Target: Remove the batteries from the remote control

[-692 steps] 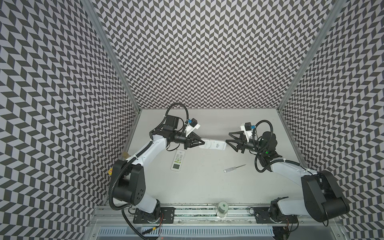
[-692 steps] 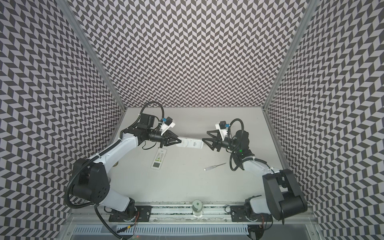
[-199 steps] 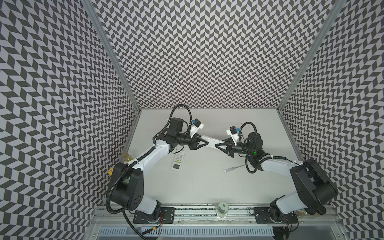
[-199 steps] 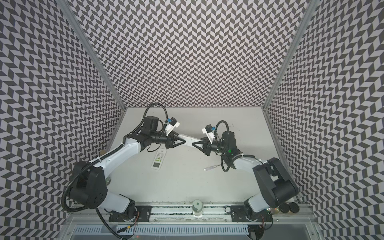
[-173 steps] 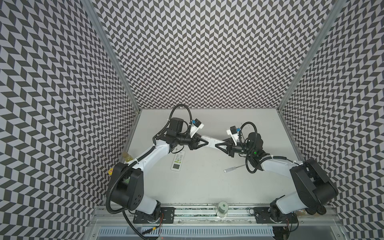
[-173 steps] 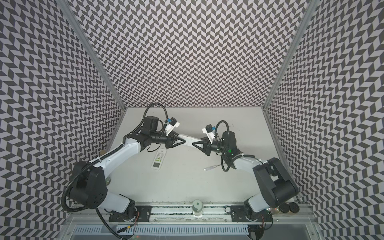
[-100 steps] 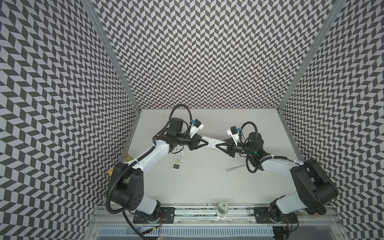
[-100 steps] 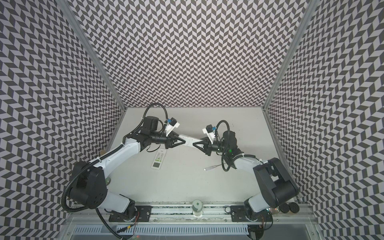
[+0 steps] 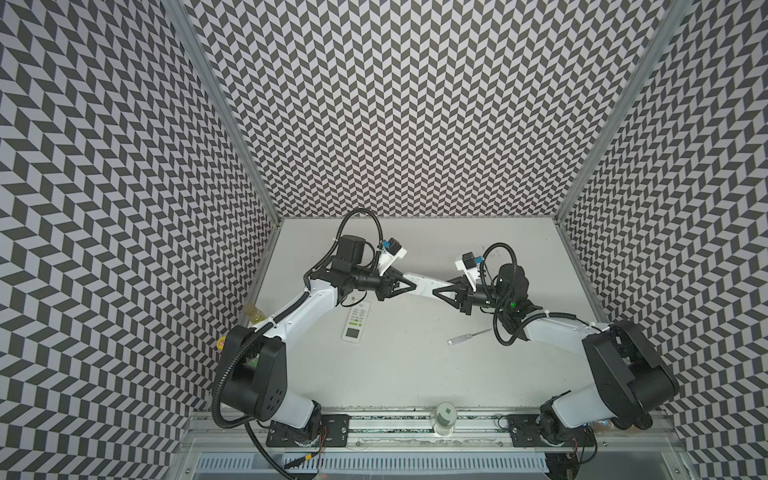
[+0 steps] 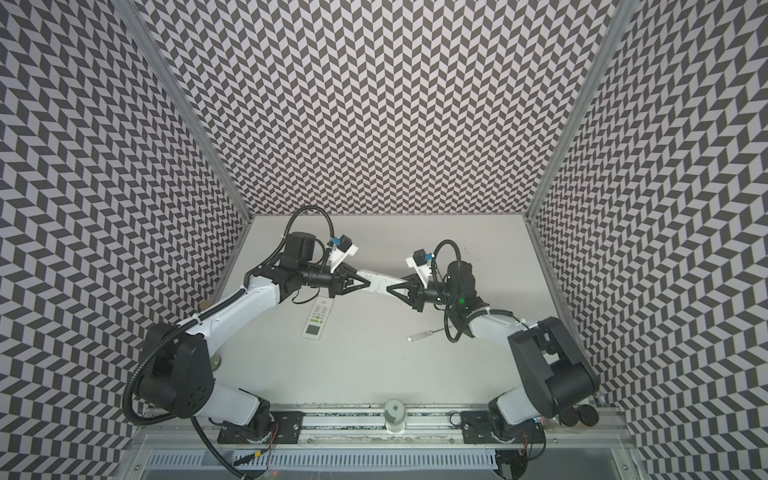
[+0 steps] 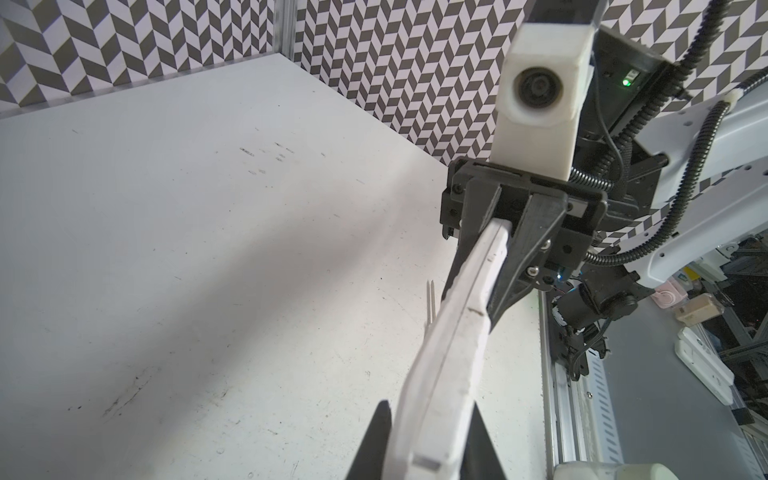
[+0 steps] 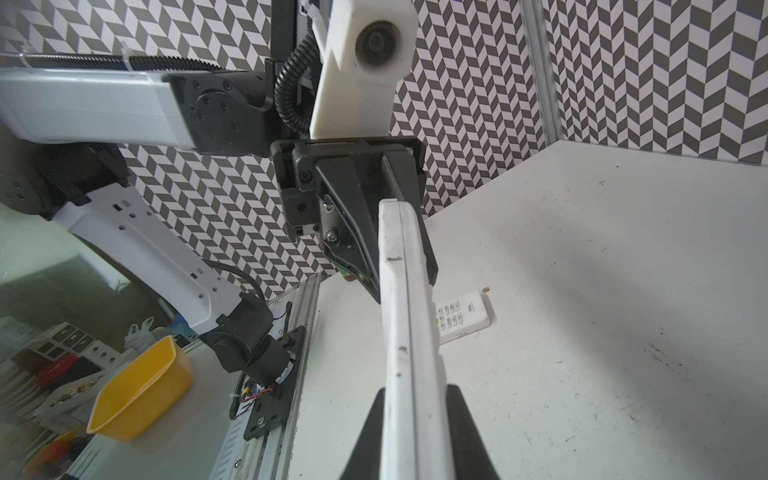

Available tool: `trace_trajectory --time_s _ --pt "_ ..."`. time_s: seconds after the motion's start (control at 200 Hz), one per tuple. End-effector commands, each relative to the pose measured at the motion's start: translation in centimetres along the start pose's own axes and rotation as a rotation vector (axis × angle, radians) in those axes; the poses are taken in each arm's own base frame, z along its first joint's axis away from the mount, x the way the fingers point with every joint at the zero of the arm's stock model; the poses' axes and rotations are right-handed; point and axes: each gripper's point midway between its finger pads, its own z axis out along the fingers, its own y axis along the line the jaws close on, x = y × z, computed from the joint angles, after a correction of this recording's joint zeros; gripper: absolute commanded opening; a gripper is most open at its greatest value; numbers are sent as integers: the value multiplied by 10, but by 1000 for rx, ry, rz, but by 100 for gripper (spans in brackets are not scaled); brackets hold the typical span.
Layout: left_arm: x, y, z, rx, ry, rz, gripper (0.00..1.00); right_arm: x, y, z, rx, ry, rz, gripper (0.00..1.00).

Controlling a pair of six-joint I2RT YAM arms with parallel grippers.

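A white remote control (image 9: 424,286) (image 10: 376,282) hangs above the table, held lengthwise between both arms. My left gripper (image 9: 409,286) (image 11: 430,409) is shut on one end, its black fingers pressed to both long sides. My right gripper (image 9: 435,291) (image 12: 415,392) is shut on the other end. The remote (image 11: 449,353) (image 12: 405,311) shows edge-on in both wrist views, with its seam running along it. The batteries are hidden.
A second white remote (image 9: 356,323) (image 12: 461,318) lies buttons-up on the table below my left arm. A clear-handled screwdriver (image 9: 468,336) (image 10: 428,333) lies at the middle right. A small jar (image 9: 444,417) stands on the front rail. A yellow bin (image 12: 137,395) sits off the table.
Since the earliest frames the two grippers have drawn closer together along the remote. Over the last second my left jaws have narrowed onto it; the arms have barely moved.
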Motion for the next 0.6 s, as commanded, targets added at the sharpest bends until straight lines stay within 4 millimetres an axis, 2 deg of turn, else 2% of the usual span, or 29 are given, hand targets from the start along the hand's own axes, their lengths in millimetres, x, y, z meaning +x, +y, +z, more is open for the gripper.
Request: trace_trajectory --time_s 0.0,0.26,0.351,0.516,0.596 --pt "-11 46 -14 -260 -28 -9 31 -3 13 2 -22 -4 -69 0" --pt "-11 46 -13 -255 -26 -15 30 -1 15 2 -28 0 -65 0" --pt "-10 46 -13 -248 -20 -13 26 -3 17 1 -33 -8 -71 0" --pt "-7 49 -12 -265 -14 -14 29 2 12 2 -24 4 -62 0" --pt "-5 50 -12 -265 -12 -17 29 0 15 0 -31 -8 -69 0"
